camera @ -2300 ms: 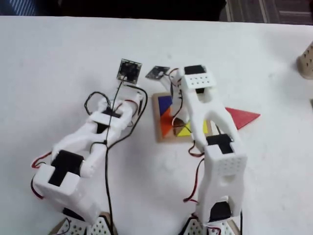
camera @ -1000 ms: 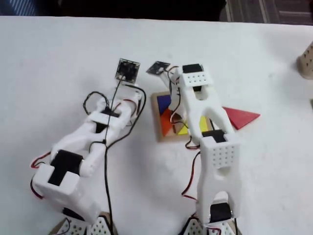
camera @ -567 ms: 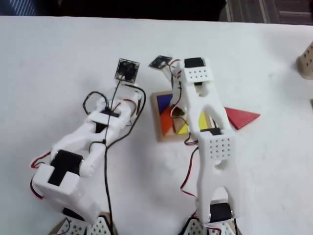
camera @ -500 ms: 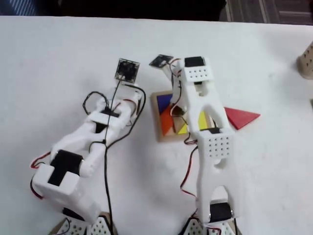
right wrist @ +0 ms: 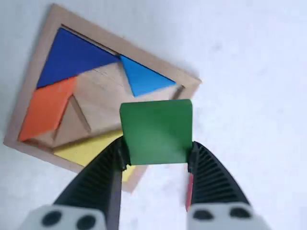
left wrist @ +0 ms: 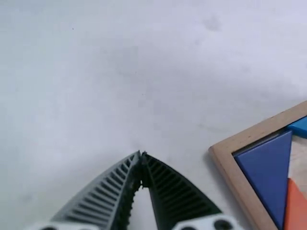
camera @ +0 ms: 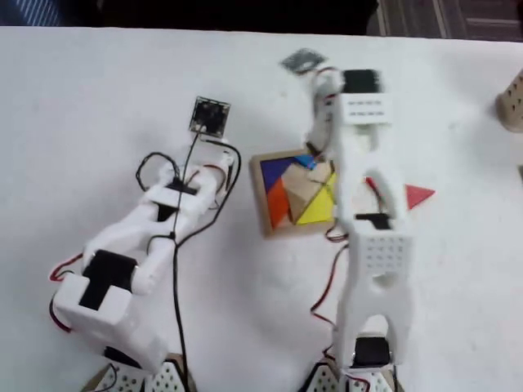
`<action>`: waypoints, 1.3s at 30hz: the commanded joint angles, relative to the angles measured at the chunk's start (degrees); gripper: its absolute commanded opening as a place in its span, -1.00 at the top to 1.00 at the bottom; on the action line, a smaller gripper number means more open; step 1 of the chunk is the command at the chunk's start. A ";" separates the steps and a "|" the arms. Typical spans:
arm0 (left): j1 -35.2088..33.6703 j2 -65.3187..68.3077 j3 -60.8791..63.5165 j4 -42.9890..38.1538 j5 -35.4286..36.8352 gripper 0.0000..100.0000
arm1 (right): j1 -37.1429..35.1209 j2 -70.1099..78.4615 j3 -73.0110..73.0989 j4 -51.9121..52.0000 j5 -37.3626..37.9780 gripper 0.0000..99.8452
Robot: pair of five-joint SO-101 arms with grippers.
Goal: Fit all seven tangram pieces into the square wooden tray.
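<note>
The table is white; a tan perforated block stands at its right edge.

Worktop: plain white, unpatterned. Tray: pale natural wood, with faint grain lines on its bare floor. Pieces within the tray are a dark blue triangle, a light blue triangle, an orange piece and a yellow piece, all flat solid colour. Green square: uniform mid-green. Red triangle: solid red. Right pincer and left pincer: dark grey fingers with a ribbed pattern and pale grey bases. Both arms, right arm and left arm: white shells, black motor blocks, and panels dotted with a grid of small holes. Wiring: red, with several black cables.
</note>
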 commanded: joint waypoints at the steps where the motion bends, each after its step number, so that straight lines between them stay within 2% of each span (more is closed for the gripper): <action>1: -0.57 -0.48 -3.16 -1.49 -0.18 0.95 | 6.90 -9.98 6.42 0.48 -0.09 0.96; 6: -0.57 -0.48 -3.16 -1.49 -0.18 0.95 | 16.13 -15.08 18.46 -0.04 0.44 0.96; 10: -0.57 -0.48 -3.16 -1.49 -0.18 0.95 | 23.52 -16.48 26.81 -2.68 6.86 0.96; 14: -0.66 -0.48 -3.16 -1.49 -0.18 0.95 | 31.52 -17.89 35.60 -11.65 9.23 0.96; 19: -0.66 -0.48 -3.16 -1.49 -0.26 0.95 | 37.41 -20.62 47.38 -21.76 12.22 0.96; 26: -0.66 -0.48 -3.16 -1.58 -0.26 0.95 | 41.10 -27.82 56.79 -28.26 11.96 0.94; 32: -0.66 -0.48 -3.16 -1.58 -0.26 0.95 | 41.89 -34.24 62.59 -28.44 12.48 0.56; 39: -0.66 -0.48 -3.16 -1.58 -0.26 0.95 | 40.31 -37.32 62.51 -28.26 12.48 0.62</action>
